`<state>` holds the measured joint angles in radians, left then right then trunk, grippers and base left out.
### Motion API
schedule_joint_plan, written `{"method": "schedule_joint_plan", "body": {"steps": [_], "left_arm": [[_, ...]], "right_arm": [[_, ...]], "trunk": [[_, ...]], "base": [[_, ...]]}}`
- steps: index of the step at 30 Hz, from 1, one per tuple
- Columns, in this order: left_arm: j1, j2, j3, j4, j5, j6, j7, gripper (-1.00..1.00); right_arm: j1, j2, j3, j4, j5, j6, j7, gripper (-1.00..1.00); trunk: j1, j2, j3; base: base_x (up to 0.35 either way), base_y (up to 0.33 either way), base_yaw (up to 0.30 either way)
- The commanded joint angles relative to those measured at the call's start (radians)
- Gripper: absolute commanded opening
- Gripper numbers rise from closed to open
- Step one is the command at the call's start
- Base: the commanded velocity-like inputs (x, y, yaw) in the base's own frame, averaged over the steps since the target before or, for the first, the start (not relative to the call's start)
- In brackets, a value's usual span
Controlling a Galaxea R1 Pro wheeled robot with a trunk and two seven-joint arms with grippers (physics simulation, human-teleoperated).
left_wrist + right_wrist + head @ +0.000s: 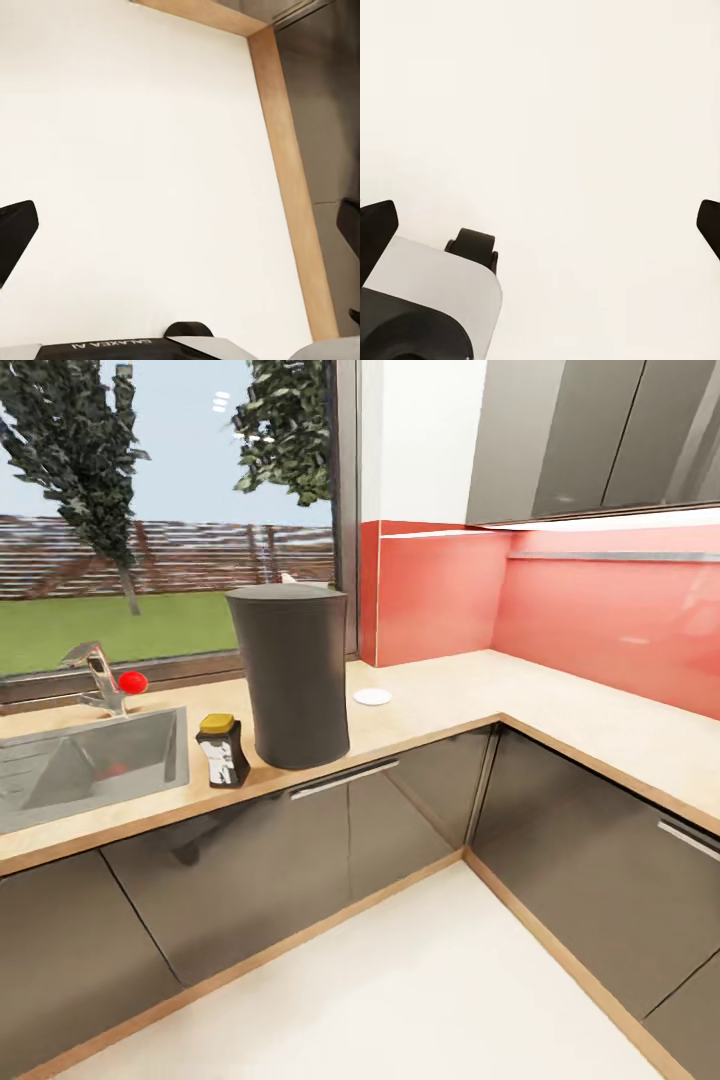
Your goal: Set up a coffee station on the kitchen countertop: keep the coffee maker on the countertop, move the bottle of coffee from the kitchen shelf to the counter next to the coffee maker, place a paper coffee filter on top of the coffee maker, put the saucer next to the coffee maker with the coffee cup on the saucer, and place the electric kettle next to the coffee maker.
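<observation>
While the head view looked down over an L-shaped kitchen corner, the coffee maker stood upright on the table, its smooth charcoal back turned to the camera, with a scrap of white just showing above its top rim. Just beside it, on the sink side, stood the bottle of coffee, dark with a yellow lid and white label, near the table's front edge. Behind the maker on the other side, toward the red backsplash, the saucer lay flat and bare, apart from the maker. A steel sink sat at the left with its faucet and a small red ball by the window. Glossy dark cabinets ran beneath the worktop.

In the left wrist view, the left hand hung over the pale floor near a wooden plinth strip, its two dark fingertips spread wide with nothing between them. In the right wrist view, the right hand was likewise splayed apart and empty above the plain floor, a grey-and-black piece of the robot's own body showing below it.
</observation>
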<state>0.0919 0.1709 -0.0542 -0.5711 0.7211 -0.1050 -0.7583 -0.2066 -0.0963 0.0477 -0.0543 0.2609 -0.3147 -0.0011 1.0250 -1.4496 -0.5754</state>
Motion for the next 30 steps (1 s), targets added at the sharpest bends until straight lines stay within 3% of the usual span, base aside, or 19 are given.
{"method": "schedule_joint_plan", "body": {"steps": [1, 15, 27, 30], "left_arm": [[0.000, 0.001, -0.005, -0.001, 0.004, -0.007, 0.002, 1.00], [0.000, 0.001, -0.006, -0.001, 0.004, -0.007, 0.002, 1.00], [0.000, -0.015, -0.008, -0.001, 0.004, -0.007, 0.002, 1.00], [0.000, -0.016, -0.008, -0.001, 0.004, -0.008, 0.003, 1.00]], "right_arm": [[0.000, 0.000, 0.004, 0.001, 0.000, -0.003, 0.000, 1.00], [0.000, 0.000, 0.004, 0.001, 0.000, -0.003, 0.001, 1.00], [0.000, 0.001, 0.006, 0.001, 0.001, -0.003, 0.000, 1.00], [0.000, 0.001, 0.006, 0.001, 0.023, -0.003, 0.000, 1.00]], "trunk": [[0.000, 0.000, -0.001], [0.000, 0.000, -0.001], [0.000, 0.000, -0.001], [0.000, 0.000, -0.001]], "base": [[0.000, -0.053, 0.266], [0.000, -0.262, 0.084], [0.000, -0.329, 0.237], [0.000, -0.330, 0.273]]}}
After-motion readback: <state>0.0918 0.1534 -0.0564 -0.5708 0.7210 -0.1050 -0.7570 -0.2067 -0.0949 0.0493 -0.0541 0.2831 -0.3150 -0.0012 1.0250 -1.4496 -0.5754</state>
